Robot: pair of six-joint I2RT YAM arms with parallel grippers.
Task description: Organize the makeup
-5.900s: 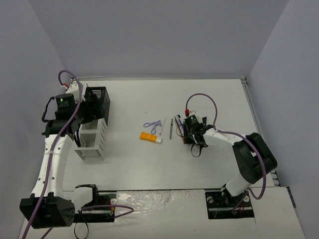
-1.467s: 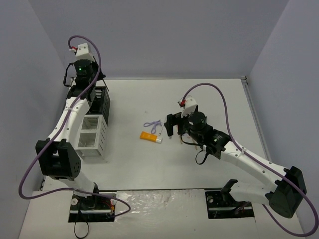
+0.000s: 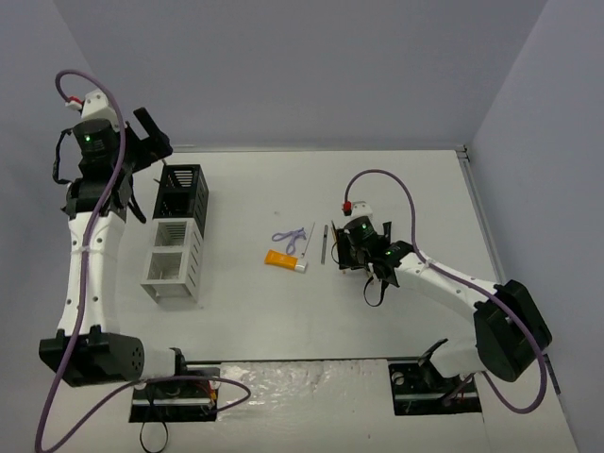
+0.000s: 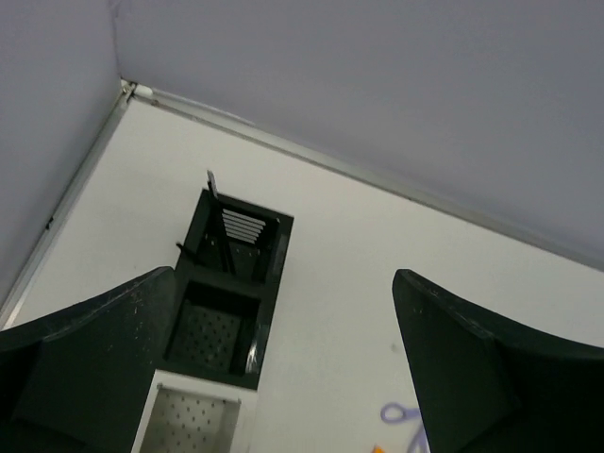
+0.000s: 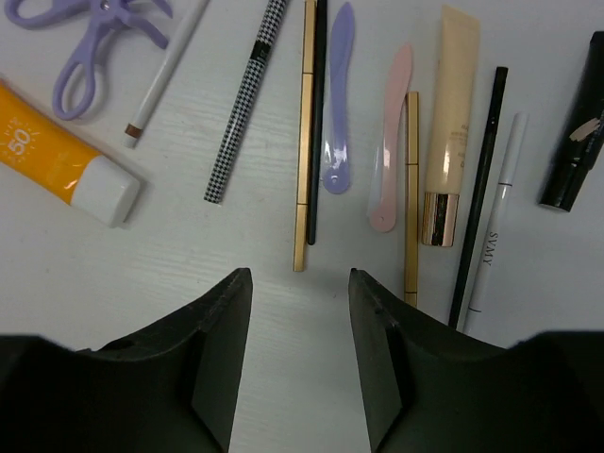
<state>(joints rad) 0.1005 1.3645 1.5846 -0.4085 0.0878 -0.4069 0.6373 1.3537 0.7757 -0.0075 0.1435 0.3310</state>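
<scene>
White table (image 3: 245,316), pale grey walls (image 3: 302,66) on three sides. Black-and-white rack (image 3: 175,236) stands upright. Makeup (image 5: 448,113), incl. orange tube (image 5: 42,156) and purple curler (image 5: 90,47), lies flat well right of rack. Left gripper (image 4: 283,274) high above rack, jaws wide, empty. Right gripper (image 5: 297,278) low over makeup, jaws parted, empty.

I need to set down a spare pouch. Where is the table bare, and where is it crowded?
Bare tabletop lies between the rack and the orange tube, and along its far edge. More lies right of the right arm. Crowded: the pencils and beige tube packed side by side under the right gripper.
</scene>
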